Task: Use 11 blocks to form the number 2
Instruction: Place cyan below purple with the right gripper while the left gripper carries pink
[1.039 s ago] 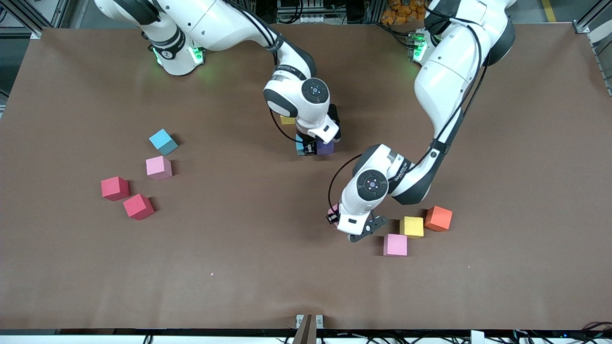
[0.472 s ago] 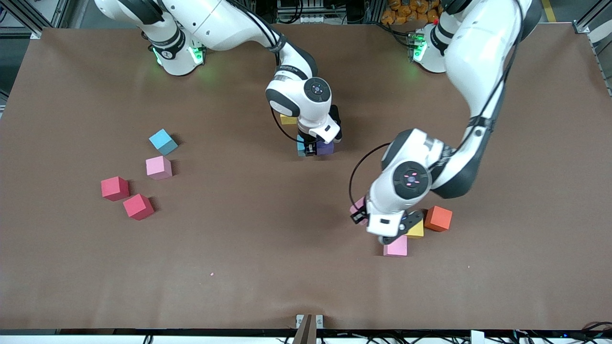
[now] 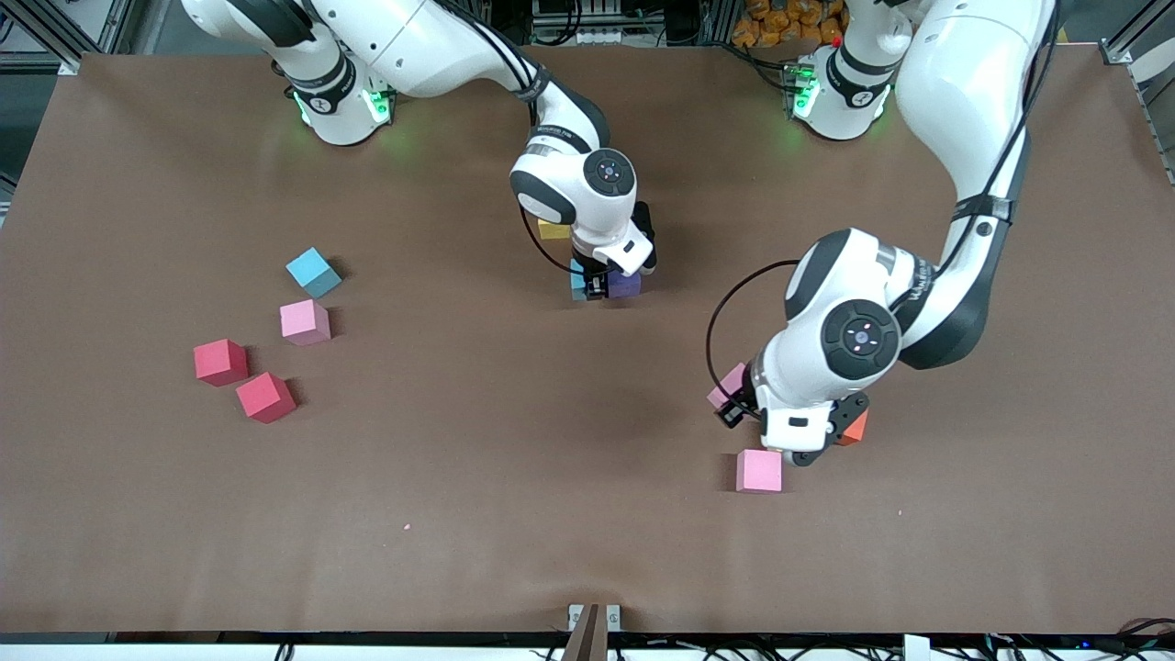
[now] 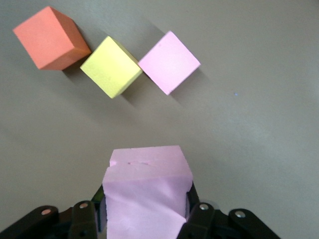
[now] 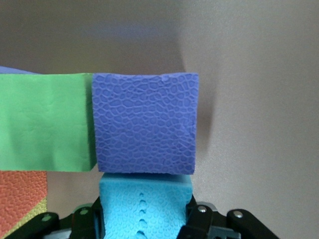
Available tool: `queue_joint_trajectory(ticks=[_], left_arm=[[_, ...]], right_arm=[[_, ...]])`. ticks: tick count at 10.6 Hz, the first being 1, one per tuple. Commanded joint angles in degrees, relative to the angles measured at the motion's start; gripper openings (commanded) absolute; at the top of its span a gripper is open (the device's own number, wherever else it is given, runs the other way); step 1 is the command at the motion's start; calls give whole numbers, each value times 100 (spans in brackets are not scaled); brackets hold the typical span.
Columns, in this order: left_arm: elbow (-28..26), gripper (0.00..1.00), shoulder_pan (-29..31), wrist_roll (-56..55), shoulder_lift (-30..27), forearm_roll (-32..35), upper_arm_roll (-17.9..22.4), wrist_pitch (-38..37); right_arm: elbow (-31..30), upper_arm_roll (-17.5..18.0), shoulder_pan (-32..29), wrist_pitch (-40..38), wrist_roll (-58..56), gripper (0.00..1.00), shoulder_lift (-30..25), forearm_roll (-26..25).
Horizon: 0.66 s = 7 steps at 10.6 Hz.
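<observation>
Tool state, front view: left tool (image 3: 797, 439) up over the counter (image 3: 477, 514) by the loose cluster toward the left arm's end, clamped on a pink block (image 3: 728, 386) showing at the wrist's edge. Second pink block (image 3: 758, 470) on the counter just below; orange block (image 3: 854, 428) mostly hidden under the wrist. Right tool (image 3: 598, 285) low at mid-counter, clamped on a light blue block (image 3: 576, 280), set against a purple block (image 3: 625, 285); yellow block (image 3: 553, 229) just farther from the camera. Digit about half built. Loose stock toward the right arm's end: blue block (image 3: 313, 272), pink cube (image 3: 305, 321), two red blocks (image 3: 220, 361) (image 3: 265, 397), all apart.

Left wrist view: pink block (image 4: 147, 191) held between the fingers (image 4: 198, 215). Orange (image 4: 51, 38), yellow (image 4: 111, 65) and pink (image 4: 169, 61) blocks in a diagonal row on the counter, corners touching or nearly so.

Right wrist view: light blue block (image 5: 145, 201) gripped, face pressed to the purple block (image 5: 145, 122); green block (image 5: 45, 121) beside the purple one, an orange-red cube (image 5: 21, 193) at the frame edge.

Risks, as judged: further push by the right tool likely to shove the purple block out of line with the green. Release while pressed could let soft foam spring back and skew the row. Left arm's carry toward the digit crosses the right arm's space; collision possible if both move together.
</observation>
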Motion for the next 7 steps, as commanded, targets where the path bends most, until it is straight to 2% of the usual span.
queue_joint_trajectory(ticks=[1,5,6,7], left_arm=[[-363,38,185,-84,-275,-132,-19,-59],[-442,39,300,-76,-257,-97,-2,-139],[-451,39,309,-75,-240,-79,7,-148],[-451,39,309,-75,-231,-70,7,-148]], right_arm=[[59,-41,68,87,104,18,80,-11],[94,-41,94,87,113,19,80,-2],[94,-41,94,87,113,23,80,-2],[94,-41,94,79,113,60,71,-2]])
